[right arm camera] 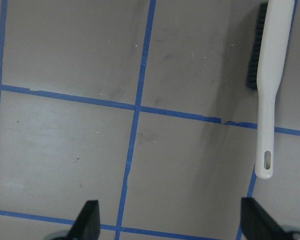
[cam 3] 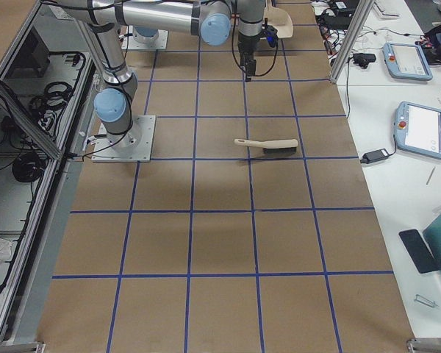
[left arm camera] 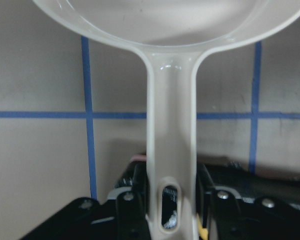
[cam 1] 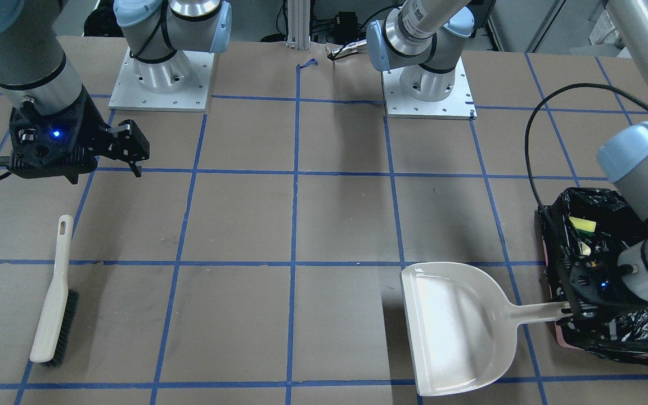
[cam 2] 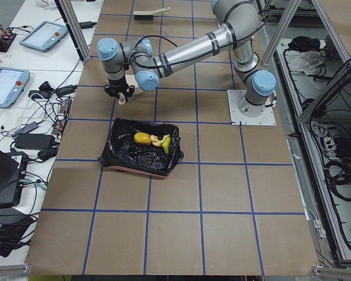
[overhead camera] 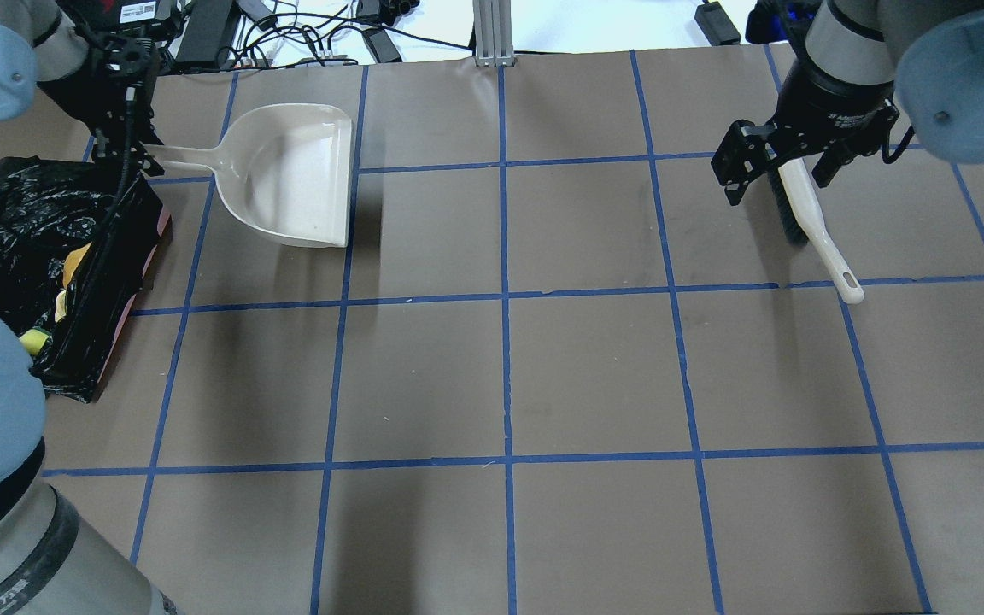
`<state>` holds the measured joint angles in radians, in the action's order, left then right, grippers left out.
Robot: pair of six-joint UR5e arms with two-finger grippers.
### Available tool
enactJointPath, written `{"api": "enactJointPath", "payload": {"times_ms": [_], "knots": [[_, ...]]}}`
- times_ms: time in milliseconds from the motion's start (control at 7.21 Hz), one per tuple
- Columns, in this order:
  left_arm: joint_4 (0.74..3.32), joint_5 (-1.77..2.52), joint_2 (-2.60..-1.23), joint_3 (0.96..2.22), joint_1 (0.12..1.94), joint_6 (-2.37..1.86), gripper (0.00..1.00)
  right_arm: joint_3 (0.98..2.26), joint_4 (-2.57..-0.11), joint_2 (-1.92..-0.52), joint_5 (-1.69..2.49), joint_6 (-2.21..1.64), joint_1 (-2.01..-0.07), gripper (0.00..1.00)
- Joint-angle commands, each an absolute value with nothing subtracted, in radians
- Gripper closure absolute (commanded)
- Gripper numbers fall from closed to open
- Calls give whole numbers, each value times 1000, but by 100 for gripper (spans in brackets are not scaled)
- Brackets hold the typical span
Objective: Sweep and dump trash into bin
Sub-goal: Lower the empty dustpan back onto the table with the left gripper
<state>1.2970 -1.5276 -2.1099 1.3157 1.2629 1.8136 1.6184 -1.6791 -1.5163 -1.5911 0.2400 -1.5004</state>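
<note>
Cream plastic dustpan (cam 1: 453, 326) is lying empty lower right, the left gripper (cam 1: 570, 308) clamping its handle beside the black-bagged rectangular bin (cam 1: 588, 202), where the trash (cam 2: 152, 140) is sitting. Upper left, the right gripper (overhead camera: 778, 171) is hanging open, the cream-handled brush (cam 1: 51, 298) apparently unneeded.

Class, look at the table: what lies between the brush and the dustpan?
Between the brush and the dustpan the table is bare, only blue tape lines; the front-facing view shows it.
</note>
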Motion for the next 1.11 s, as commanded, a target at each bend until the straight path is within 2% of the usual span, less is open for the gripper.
{"api": "enactJointPath", "payload": {"times_ms": [0, 693, 832, 970], "knots": [[1241, -1528, -2144, 1354, 1301, 1756, 95, 1618, -1674, -1519, -1591, 241, -1503, 0], [1210, -1534, -2145, 1420, 1302, 1863, 93, 1615, -1640, -1531, -1594, 229, -1548, 0], [1210, -1535, -2140, 1427, 1302, 1861, 90, 1614, -1622, -1529, -1597, 239, -1548, 0], [1207, -1534, -2144, 1427, 1302, 1847, 39, 1611, -1624, -1529, -1591, 239, -1546, 0]]}}
